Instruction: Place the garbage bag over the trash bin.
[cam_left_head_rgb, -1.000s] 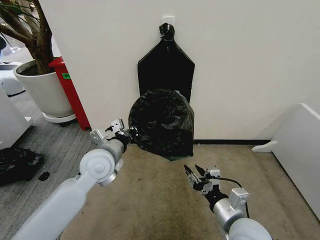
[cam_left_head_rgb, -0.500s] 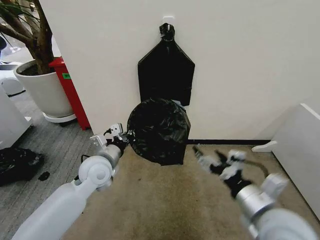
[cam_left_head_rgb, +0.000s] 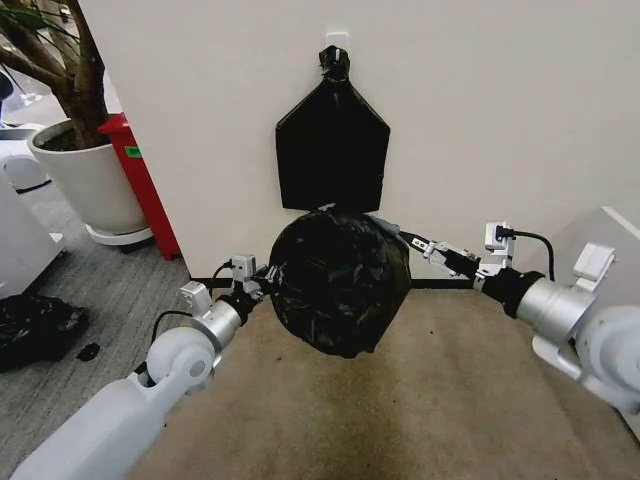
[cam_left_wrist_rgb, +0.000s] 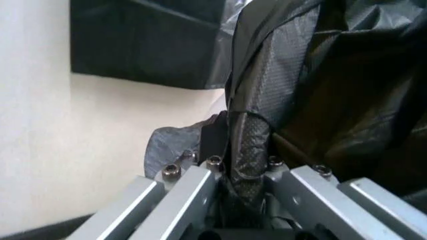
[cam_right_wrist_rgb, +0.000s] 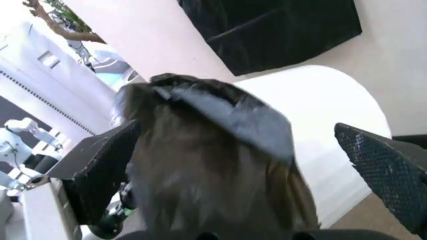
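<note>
the garbage bag (cam_left_head_rgb: 340, 285) is held up in front of the wall, below the flat black bundle (cam_left_head_rgb: 332, 150), with the cream trash bin (cam_right_wrist_rgb: 320, 105) just behind its far edge. its rim is pinched on one side by the left pincer (cam_left_head_rgb: 262, 283). the right pincer (cam_left_head_rgb: 393, 231), jaws spread, is placed at the opposite upper rim, so the opening lies stretched between both arms.

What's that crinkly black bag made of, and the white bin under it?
The garbage bag looks like thin glossy plastic film: it wrinkles, shines and bunches where the left gripper pinches it. The trash bin seems smooth matte cream plastic, judging by its even curved wall.
</note>
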